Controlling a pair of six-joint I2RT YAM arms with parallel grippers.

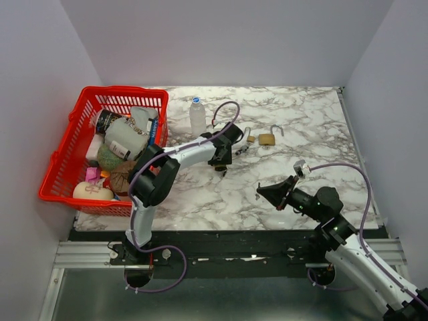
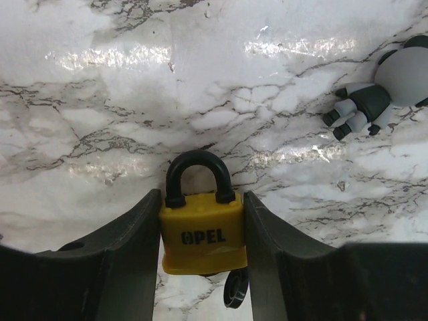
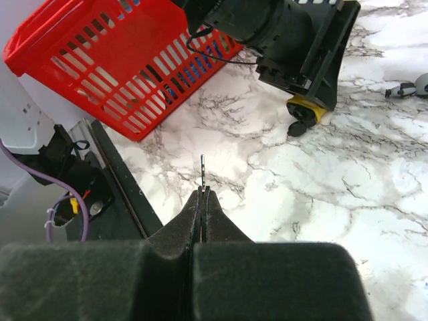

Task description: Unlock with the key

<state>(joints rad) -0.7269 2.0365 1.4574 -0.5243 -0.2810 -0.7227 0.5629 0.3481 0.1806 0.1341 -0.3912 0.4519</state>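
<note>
Gripping padlock tight in left claw, pinching thin key in closed right claw; over in red basket, heaped clutter.

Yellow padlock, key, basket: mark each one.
yellow padlock (image 2: 202,234): left wrist view, front face of its body.
key (image 3: 202,174): right wrist view, its thin blade seen edge-on.
basket (image 1: 124,89): top view, its back rim.

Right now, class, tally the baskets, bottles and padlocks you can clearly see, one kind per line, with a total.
Red plastic basket: 1
Clear plastic bottle: 1
Padlocks: 3 (yellow padlock with black shackle in the left gripper; two brass padlocks on the marble table)
Total: 5
</note>
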